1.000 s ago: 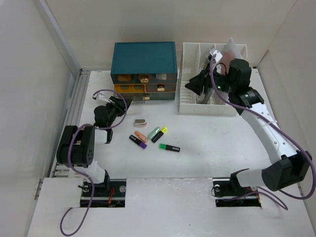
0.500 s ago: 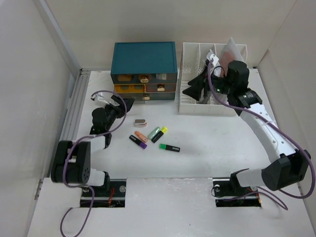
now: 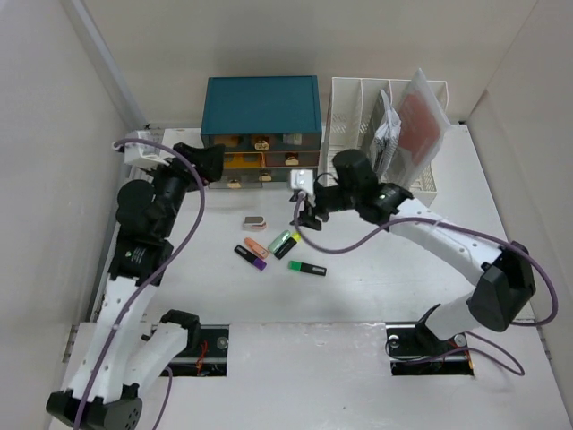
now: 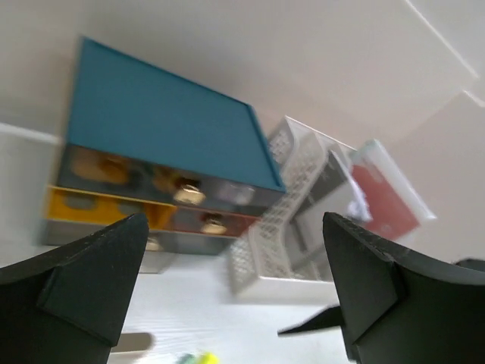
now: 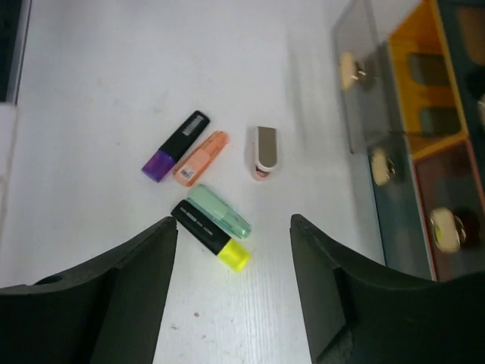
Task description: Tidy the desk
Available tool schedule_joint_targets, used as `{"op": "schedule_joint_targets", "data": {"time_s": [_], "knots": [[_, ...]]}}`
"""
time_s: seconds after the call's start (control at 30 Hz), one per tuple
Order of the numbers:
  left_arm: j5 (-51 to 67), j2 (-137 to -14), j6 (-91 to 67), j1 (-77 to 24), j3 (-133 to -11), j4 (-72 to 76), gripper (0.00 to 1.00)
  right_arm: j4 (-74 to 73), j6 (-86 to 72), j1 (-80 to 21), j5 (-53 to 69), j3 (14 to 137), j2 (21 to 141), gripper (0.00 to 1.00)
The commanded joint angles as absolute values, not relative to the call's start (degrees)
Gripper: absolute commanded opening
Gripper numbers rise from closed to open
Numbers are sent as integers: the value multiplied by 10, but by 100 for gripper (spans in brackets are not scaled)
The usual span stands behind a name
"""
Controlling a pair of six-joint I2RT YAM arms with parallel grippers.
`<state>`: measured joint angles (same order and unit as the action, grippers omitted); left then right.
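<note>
Several highlighters lie mid-desk: purple, orange, mint, yellow and green. Behind them is a small silver-and-pink piece. My right gripper hovers open above this group. Its wrist view looks down between the jaws at the yellow highlighter, the mint, the orange and the purple. My left gripper is raised at the left, open and empty, facing the cabinet.
The teal drawer cabinet stands at the back, its lowest left drawer pulled out a little. The white file rack beside it holds papers and a red folder. Walls enclose the left, back and right sides.
My left arm lifted off the desk and rose to the left, its jaws opening wide. My right arm left the file rack, swung left over the highlighters, and its jaws widened.
</note>
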<state>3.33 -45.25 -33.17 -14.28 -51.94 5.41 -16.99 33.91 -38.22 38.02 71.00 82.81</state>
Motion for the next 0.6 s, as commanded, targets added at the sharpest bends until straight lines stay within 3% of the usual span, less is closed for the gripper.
{"op": "schedule_joint_targets", "data": {"time_s": [0.0,0.17,0.57], "knots": [[-63,-426,-181,-145,-569,-133,99,-157,474,-420,321,707,862,62],[-57,-341,-151,-145,-444,-89,99,-146,519,-431,306,745,939,58],[-14,-300,-137,-145,-438,-50,99,-190,475,-472,248,943,1144,54]]}}
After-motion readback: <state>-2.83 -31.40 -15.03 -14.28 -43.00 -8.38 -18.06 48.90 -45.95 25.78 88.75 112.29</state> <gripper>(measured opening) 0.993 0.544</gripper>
